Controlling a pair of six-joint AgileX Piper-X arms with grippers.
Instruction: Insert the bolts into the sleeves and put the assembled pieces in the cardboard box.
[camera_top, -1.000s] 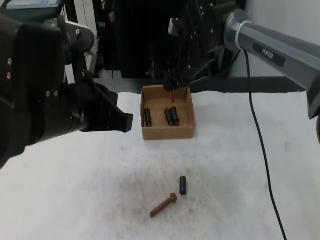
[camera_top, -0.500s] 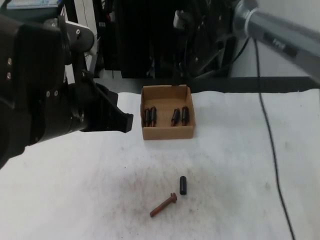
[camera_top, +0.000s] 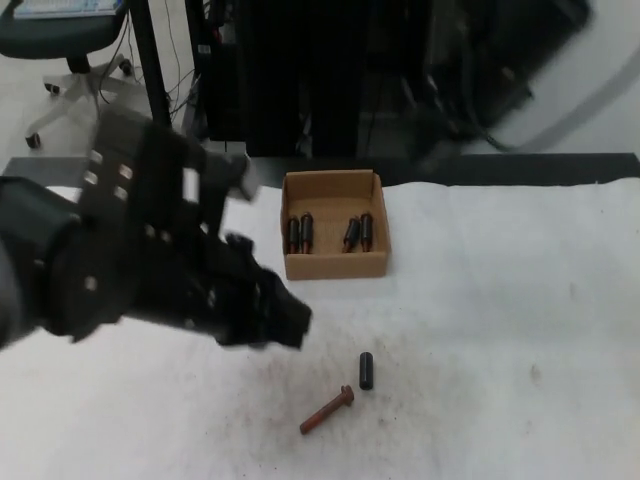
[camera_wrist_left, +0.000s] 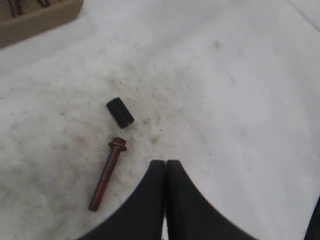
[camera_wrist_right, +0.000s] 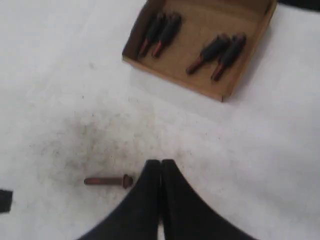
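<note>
- While my left arm hangs over the near part of the bench, my left pincer (camera_wrist_left: 165, 162) is pressed together. Its two smooth black fingers meet along a thin seam with nothing between them.
- My right pincer (camera_wrist_right: 160, 162) is likewise pressed together and holds nothing. Its fingers have the same matte black finish and taper toward the tip.
- Bolt (camera_wrist_left: 107, 173): reddish-brown metal with a slim straight shank and a flanged head. It lies flat on the cloth, touched by neither pincer.
- Sleeve (camera_wrist_left: 120, 112): a short black cylinder with a dull finish. It lies on its side just beside the bolt's head with a small gap between them, so the two are not joined.
- Cardboard box (camera_wrist_right: 170, 75): plain brown, shallow and open-topped, with straight walls. It stands toward the far edge of the cloth, well apart from the loose bolt and sleeve.
- Assembled pieces (camera_wrist_right: 207, 54): four lie on the box floor in two pairs. Each is a black sleeve with a reddish bolt end protruding.
- Cloth (camera_top: 500, 300): white, soft and faintly fuzzy, covering the bench. A patch of dark, rusty speckling spreads around the loose bolt and sleeve.
- Room: dark racks (camera_top: 300, 80) with cables stand behind the bench. An office chair (camera_top: 55, 40) sits on a pale floor at the far left.
</note>
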